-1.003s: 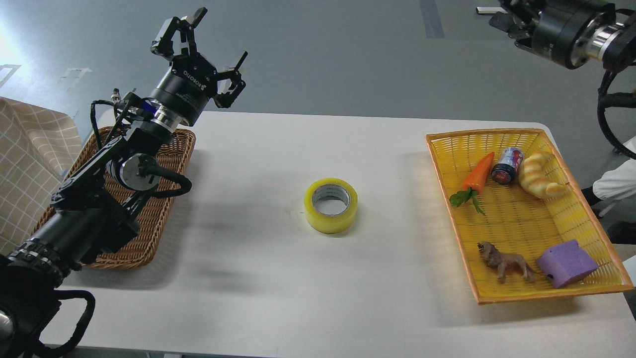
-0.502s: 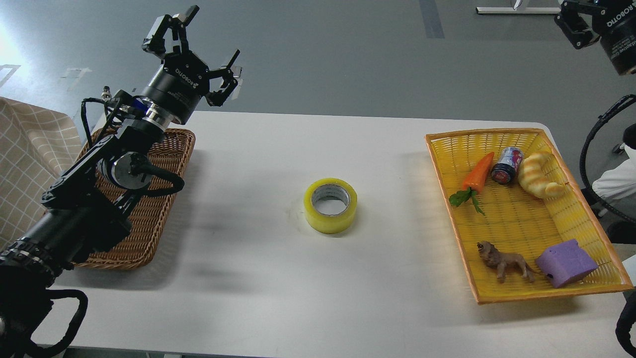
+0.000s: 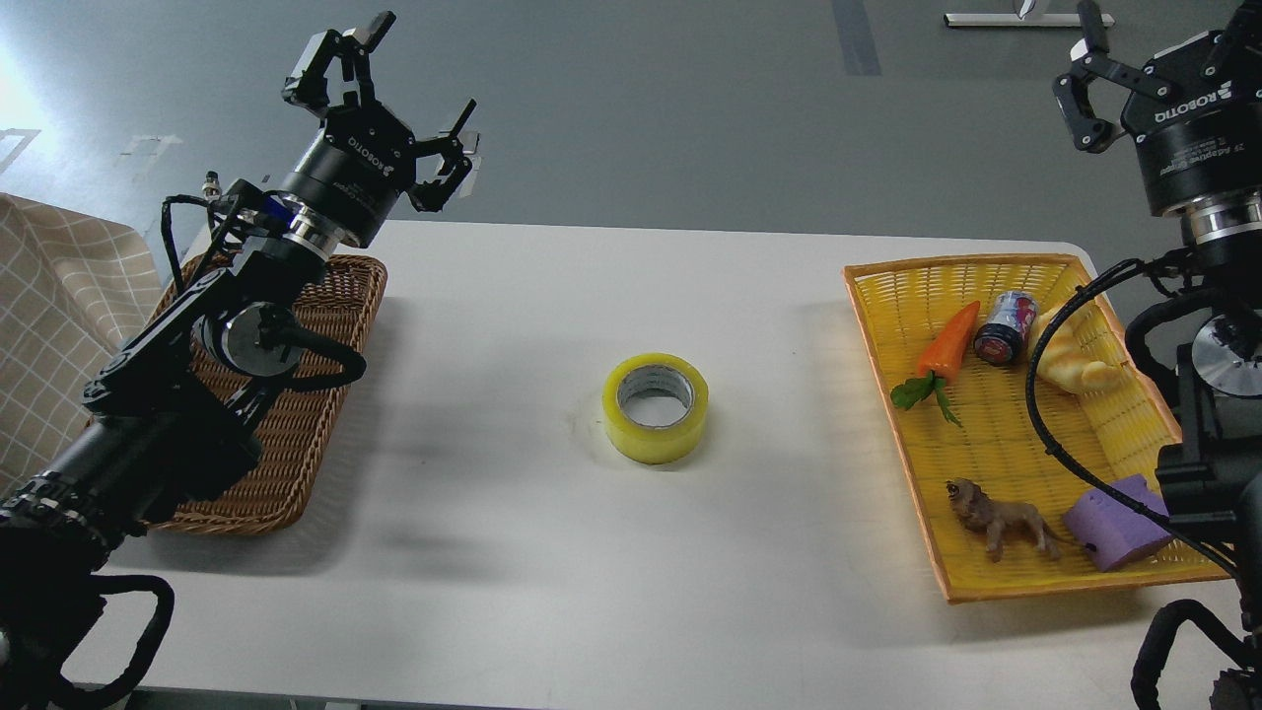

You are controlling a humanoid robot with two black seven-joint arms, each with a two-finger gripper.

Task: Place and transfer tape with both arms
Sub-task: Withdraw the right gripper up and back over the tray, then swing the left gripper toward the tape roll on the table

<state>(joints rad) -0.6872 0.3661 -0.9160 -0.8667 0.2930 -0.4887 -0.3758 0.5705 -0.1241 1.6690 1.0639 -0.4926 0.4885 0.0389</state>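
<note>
The tape [image 3: 656, 407], a yellow roll with a grey-white core, lies flat on the white table [image 3: 552, 552] near its middle. My left gripper [image 3: 389, 94] is open and empty, raised above the table's far left edge, well left of and behind the tape. My right gripper [image 3: 1149, 49] is raised at the top right, above the yellow basket's far end; its fingers are spread, partly cut off by the frame's top edge, and nothing is in them. Both grippers are far from the tape.
A brown wicker basket [image 3: 296, 414] lies at the left under my left arm. A yellow basket [image 3: 887, 325] at the right holds a toy carrot [image 3: 948, 342], a can [image 3: 1006, 328], a bread toy [image 3: 1070, 350], a toy lion [image 3: 1001, 518] and a purple block [image 3: 1119, 523].
My right arm has swung down into view at the right, over the yellow basket's right side, with its gripper pointing up. My left arm has hardly moved.
</note>
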